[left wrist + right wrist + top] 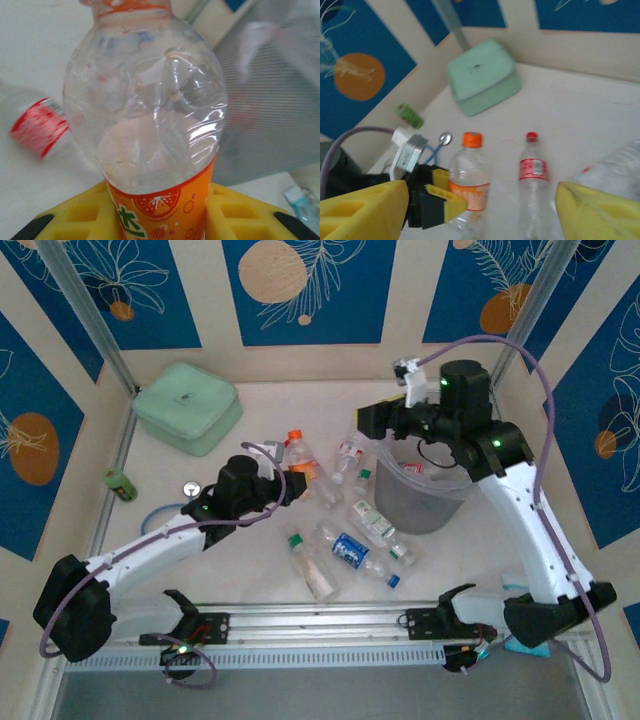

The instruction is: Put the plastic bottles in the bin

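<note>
Orange-capped clear plastic bottle (pixel 302 458) with orange label: outside the bin, to its left above the white bench (pixel 250 565); left gripper (pixel 296 480) jaws clenched on the label. Tall round grey translucent bin (pixel 425 502): right gripper (pixel 370 422) at its far-left rim, jaws released, spread wide, nothing between. Red-capped clear bottle (pixel 533 175): upright just beside the held one. Blue-labelled bottle (pixel 352 550) and others: lying loose on the bench before the bin.

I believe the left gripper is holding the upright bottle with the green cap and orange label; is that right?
Not quite: the cap is orange, not green. The left gripper is holding the upright bottle with the orange cap and orange label, as the right wrist view shows.
</note>
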You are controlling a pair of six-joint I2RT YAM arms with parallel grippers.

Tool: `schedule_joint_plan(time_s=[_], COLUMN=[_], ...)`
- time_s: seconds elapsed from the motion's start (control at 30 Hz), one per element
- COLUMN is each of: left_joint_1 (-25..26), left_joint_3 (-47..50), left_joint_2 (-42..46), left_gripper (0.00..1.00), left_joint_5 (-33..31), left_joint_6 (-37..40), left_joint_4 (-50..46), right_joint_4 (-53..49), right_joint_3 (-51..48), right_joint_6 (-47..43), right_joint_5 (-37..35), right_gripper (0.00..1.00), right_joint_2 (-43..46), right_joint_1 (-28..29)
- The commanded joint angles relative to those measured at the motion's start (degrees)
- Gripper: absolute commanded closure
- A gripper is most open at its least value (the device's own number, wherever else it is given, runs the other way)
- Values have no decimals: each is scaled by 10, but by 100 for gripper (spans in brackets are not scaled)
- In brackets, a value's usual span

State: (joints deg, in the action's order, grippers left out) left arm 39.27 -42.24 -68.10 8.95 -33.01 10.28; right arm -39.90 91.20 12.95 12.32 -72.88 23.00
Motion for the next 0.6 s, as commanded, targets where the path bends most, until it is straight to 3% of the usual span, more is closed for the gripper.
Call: schedule_joint_plan(time_s=[0.0, 0.13, 0.27, 0.37, 0.57], left_joint_1=[-2, 2, 7, 8, 9], left_joint_3=[-21, -19, -13, -15, -25], left_joint_2=[-1, 0, 1, 3, -5], left_gripper=[80, 81, 82, 82, 83], left_joint_5=[99, 138, 152, 152, 140], left_joint_6=[28, 23, 21, 22, 23], left_joint_4=[56, 93, 120, 128, 125], right_joint_4=[-46, -36, -2, -11, -22], right_joint_3=[22, 39, 37, 46, 42], right_joint_6=[-11, -5, 10, 10, 16], right_joint_5=[26, 36, 69, 72, 115], right_gripper=[23, 10, 6, 6, 17], right_joint_2=[-49, -93, -120, -141, -165], right_joint_1=[27, 47, 57, 65, 72])
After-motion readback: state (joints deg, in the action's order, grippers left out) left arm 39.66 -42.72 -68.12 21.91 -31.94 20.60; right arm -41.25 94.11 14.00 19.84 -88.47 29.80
